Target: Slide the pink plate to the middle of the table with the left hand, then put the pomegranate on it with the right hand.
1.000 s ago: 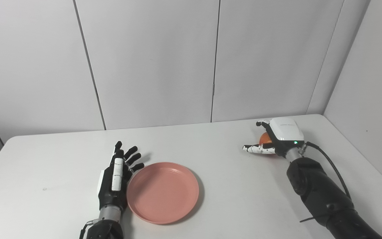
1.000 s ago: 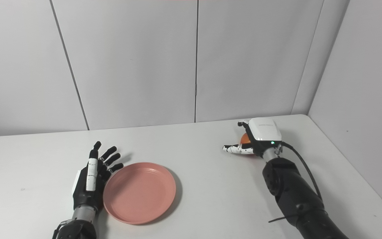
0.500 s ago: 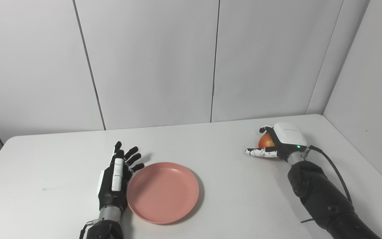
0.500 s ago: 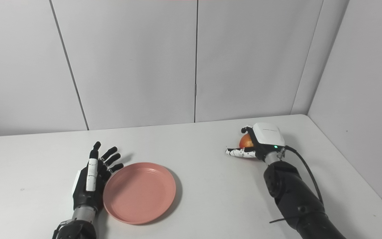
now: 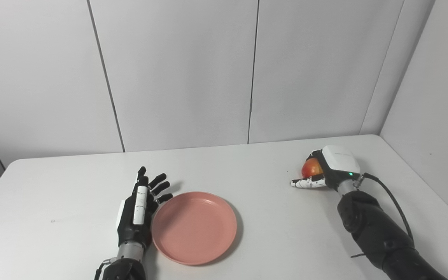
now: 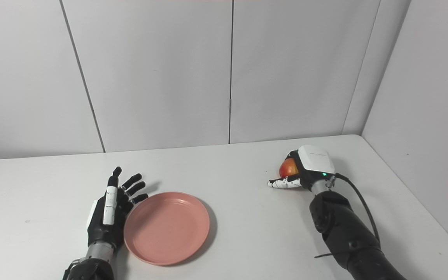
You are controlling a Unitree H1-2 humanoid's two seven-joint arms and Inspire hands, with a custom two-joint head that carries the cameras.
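White and bare, the table [image 5: 247, 182] carried a pink plate [image 5: 195, 227] a little left of its middle. The left hand [image 5: 138, 212] lay flat against the plate's left rim, fingers spread, grasping nothing. Far to the right, well apart from the plate, the right hand [image 5: 327, 171] was curled around the pomegranate [image 5: 312, 168], gripping it.

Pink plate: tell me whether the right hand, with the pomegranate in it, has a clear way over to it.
Probably yes. Only bare table lies between the right hand, closed on the pomegranate, and the plate. The left hand is at the plate's far side, fingers spread, out of that path.
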